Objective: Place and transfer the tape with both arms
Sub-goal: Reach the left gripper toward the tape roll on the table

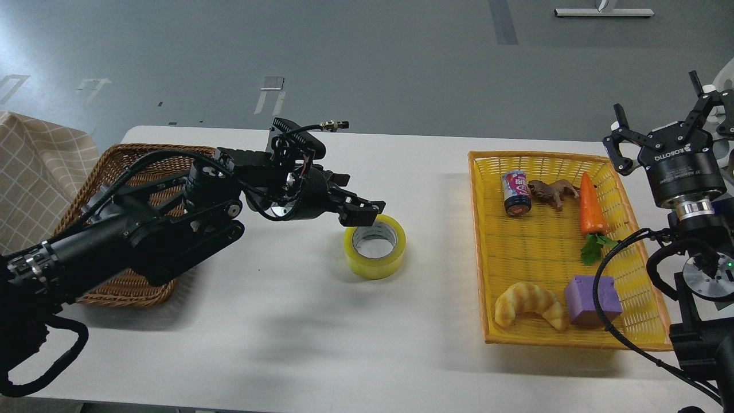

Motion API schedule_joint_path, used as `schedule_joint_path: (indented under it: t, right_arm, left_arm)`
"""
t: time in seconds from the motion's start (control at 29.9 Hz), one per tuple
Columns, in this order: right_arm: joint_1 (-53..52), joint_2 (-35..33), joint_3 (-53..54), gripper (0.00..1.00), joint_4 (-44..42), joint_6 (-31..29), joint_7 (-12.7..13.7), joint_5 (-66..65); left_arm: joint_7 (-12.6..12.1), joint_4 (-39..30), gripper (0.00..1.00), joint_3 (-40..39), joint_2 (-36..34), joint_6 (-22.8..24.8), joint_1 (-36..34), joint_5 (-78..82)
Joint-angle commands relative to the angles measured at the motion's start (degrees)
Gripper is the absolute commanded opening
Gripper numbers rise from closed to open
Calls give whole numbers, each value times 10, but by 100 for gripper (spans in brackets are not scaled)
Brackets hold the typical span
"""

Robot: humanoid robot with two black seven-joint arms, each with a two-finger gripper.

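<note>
Tape (375,246) sits flat on the white table (287,344), core hole facing up, roughly midway between the two baskets and resting on the bare tabletop. Just at its 10 o'clock edge, the left gripper (360,213) reaches in from the 9 o'clock side, its dark fingertips over the near rim of the roll and still some way above it. The fingers look spread somewhat, but from this angle I cannot tell how wide the gap is; nothing is lifted, so the roll does not appear to be held.

Behind that arm, at 9 o'clock from the roll, lies a brown wicker basket (86,189), mostly hidden by the arm. At 3 o'clock, well apart, is a yellow tray (487,252) holding a small can (516,194), a toy animal (554,191), a carrot (592,205), a croissant (530,305) and a purple block (592,299). Beyond the tray's 2 o'clock corner the right gripper (659,129) is raised with fingers spread and empty.

My reading is that the step in hand is the left arm's pick-up of the roll. The next move calls for settling one finger inside the core and one outside the wall, then closing firmly before lifting.
</note>
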State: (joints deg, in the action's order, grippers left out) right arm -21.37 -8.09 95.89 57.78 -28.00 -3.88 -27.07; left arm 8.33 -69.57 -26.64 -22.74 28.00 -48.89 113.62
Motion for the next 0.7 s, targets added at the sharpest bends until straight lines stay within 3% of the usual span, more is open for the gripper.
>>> schedule_joint_path:
  t: [0.0, 0.23, 0.53, 0.67]
  right_arm:
    - [-1, 0, 0, 100, -6, 0, 0, 0]
    - [0, 0, 0, 100, -6, 0, 0, 0]
    - [2, 1, 0, 100, -7, 0, -1, 0]
    - [2, 1, 0, 100, -7, 0, -1, 1]
  left_arm:
    - [-4, 12, 98, 18, 9, 0, -4, 0]
    - [-27, 43, 97, 40, 33, 0, -4, 0]
    - [-31, 79, 97, 63, 56, 0, -4, 0]
    - [-60, 80, 97, 64, 63, 0, -2, 1]
